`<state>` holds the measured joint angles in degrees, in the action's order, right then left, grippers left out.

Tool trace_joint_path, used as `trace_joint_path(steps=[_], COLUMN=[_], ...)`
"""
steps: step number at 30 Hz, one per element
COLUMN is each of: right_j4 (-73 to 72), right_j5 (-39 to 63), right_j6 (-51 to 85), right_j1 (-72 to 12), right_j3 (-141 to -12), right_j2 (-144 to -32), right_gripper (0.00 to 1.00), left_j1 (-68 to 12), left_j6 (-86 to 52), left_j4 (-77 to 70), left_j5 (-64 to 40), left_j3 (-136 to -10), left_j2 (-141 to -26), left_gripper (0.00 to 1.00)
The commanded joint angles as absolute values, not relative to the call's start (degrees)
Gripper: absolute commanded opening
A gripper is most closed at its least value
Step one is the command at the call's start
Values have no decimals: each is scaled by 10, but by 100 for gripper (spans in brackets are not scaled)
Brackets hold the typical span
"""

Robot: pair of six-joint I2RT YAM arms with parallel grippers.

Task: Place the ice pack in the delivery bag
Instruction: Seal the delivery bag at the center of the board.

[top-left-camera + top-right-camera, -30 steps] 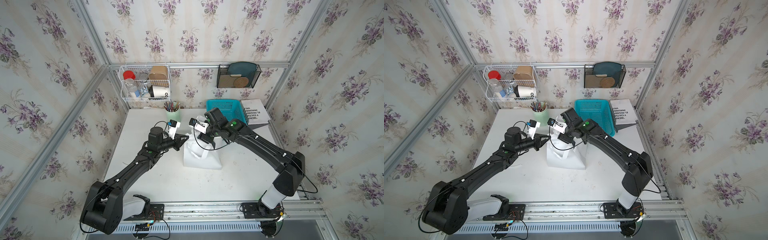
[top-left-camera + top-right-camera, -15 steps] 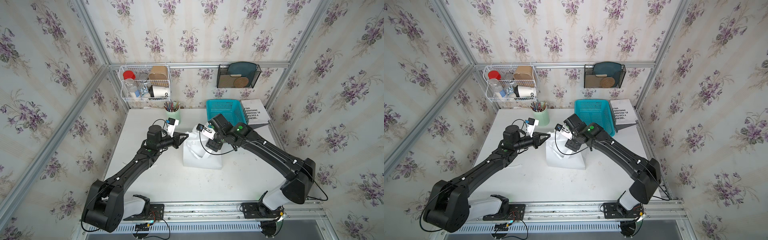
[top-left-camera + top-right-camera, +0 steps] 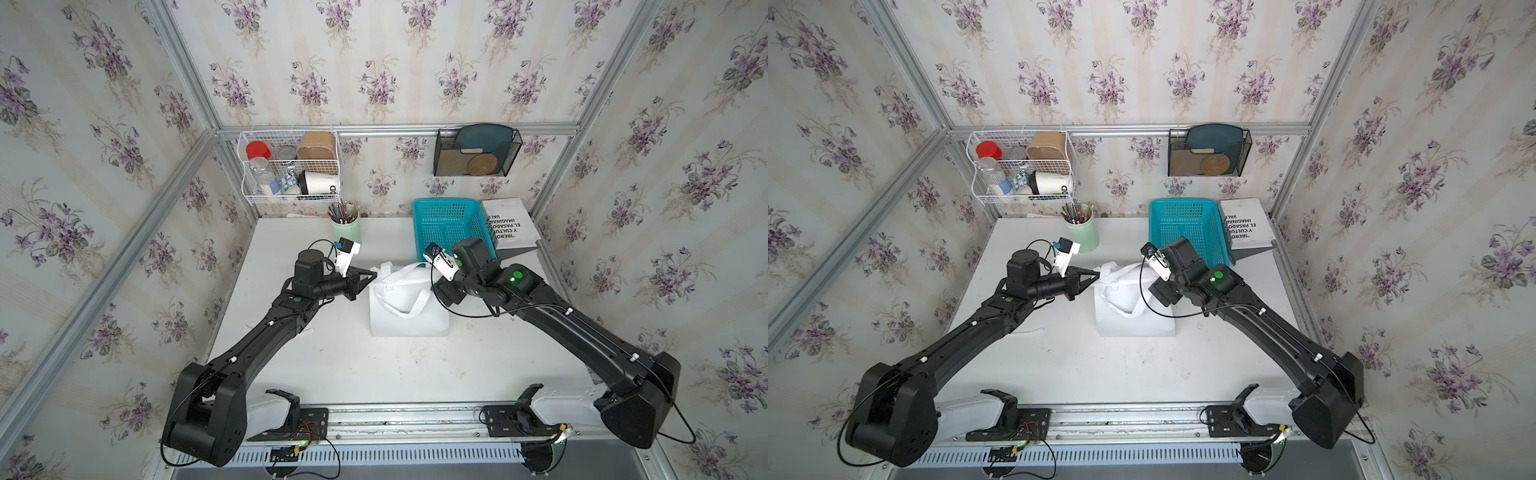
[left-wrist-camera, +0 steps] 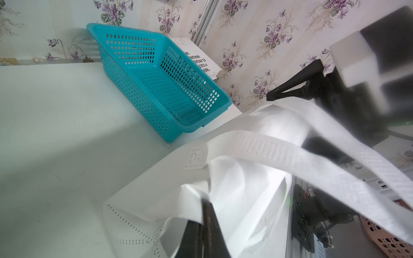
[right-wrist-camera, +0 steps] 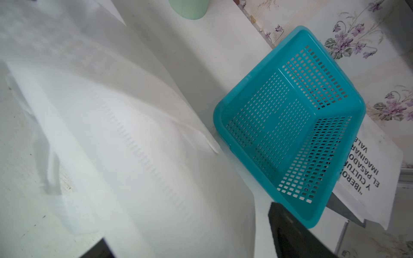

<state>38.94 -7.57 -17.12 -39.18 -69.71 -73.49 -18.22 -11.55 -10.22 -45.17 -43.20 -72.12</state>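
The white delivery bag [image 3: 409,309] [image 3: 1133,313] stands mid-table, its strap handles [image 4: 268,147] draped over its top. My left gripper [image 3: 371,276] [image 3: 1095,274] is shut on the bag's left rim; the wrist view shows white fabric pinched between the two black fingers [image 4: 206,202]. My right gripper [image 3: 445,291] [image 3: 1163,293] hangs at the bag's right side, open. Its fingers [image 5: 290,232] stand far apart with blurred bag fabric [image 5: 134,138] lying across the gap, not clamped. The ice pack shows in no view.
A turquoise perforated basket [image 3: 451,224] [image 5: 290,125] sits behind the right gripper, against a white book [image 3: 511,224]. A green pencil cup [image 3: 345,227] stands at the back. A wire rack [image 3: 291,166] and a black holder [image 3: 476,153] hang on the wall.
My right gripper has pulled back from over the bag's mouth to its right side and opened wider. The left gripper has kept its pinch on the rim.
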Motion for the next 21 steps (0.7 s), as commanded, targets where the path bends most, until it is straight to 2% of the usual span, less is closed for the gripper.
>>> trace_joint_path(steps=[1, 7, 9, 16, 19, 21], right_j4=[336, 275, 260, 206, 191, 184], right_j5=[-4, 43, 61, 122, 140, 157], right_j6=[-121, -75, -65, -38, -32, -27], right_j1=[-374, -357, -353, -316, -292, -282], right_j3=[-679, -609, -585, -532, -516, -511], right_j2=[-718, -670, -661, -641, -629, -626], right_gripper=[87, 81, 74, 58, 44, 38], left_j1=[-182, -182, -182, -183, -183, -183], left_j6=[-100, -98, -95, -83, -77, -72], left_j4=[-69, -66, -61, -51, -47, -41], left_j5=[-459, -458, -459, -463, -467, -466], left_j3=[-426, -428, -428, -432, -432, -433], left_j2=[-720, -718, -718, -720, -722, -722], left_gripper=[0, 0, 0, 0, 0, 0])
